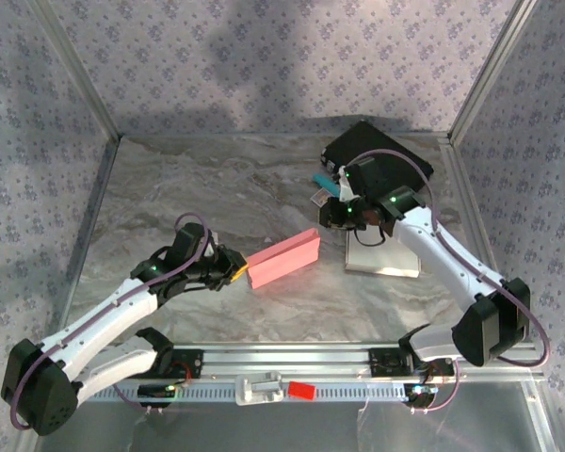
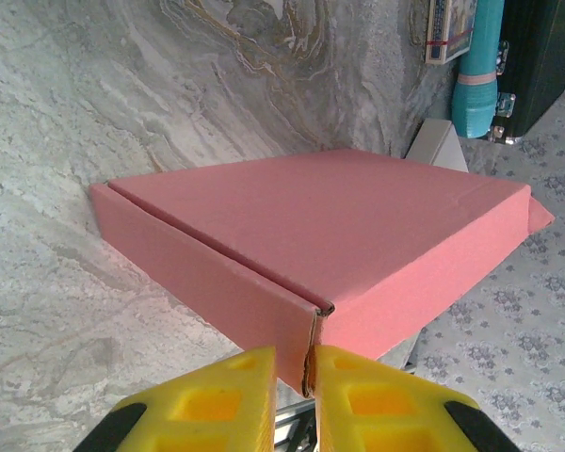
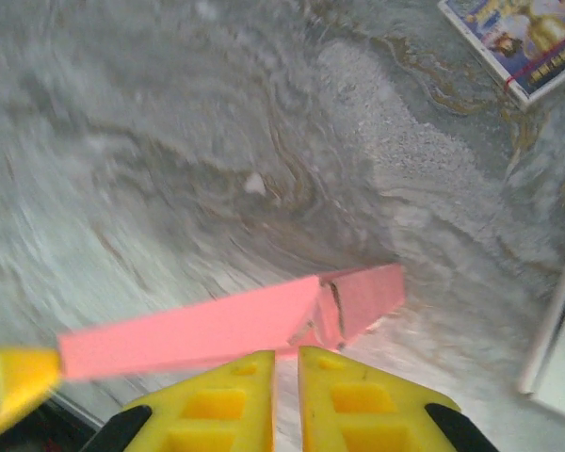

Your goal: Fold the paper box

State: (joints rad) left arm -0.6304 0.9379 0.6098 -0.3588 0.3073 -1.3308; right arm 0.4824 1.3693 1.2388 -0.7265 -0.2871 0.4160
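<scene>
The pink paper box (image 1: 284, 258) is held up on its edge, partly folded, at the table's middle. My left gripper (image 1: 234, 268) holds its near-left corner. In the left wrist view the yellow fingers (image 2: 235, 395) are shut on the corner wall of the box (image 2: 339, 226), with the cardboard edge pinched between them. My right gripper (image 1: 345, 215) hovers just past the box's right end, apart from it. In the right wrist view its gripper (image 3: 285, 363) has the fingers nearly together with nothing between them. There the box (image 3: 217, 330) lies below and beyond the tips.
A black case (image 1: 381, 160) sits at the back right, with a teal cylinder (image 1: 325, 185) and a small picture card pack (image 1: 320, 199) beside it. A white flat piece (image 1: 381, 256) lies under the right arm. Metal frame rails border the table.
</scene>
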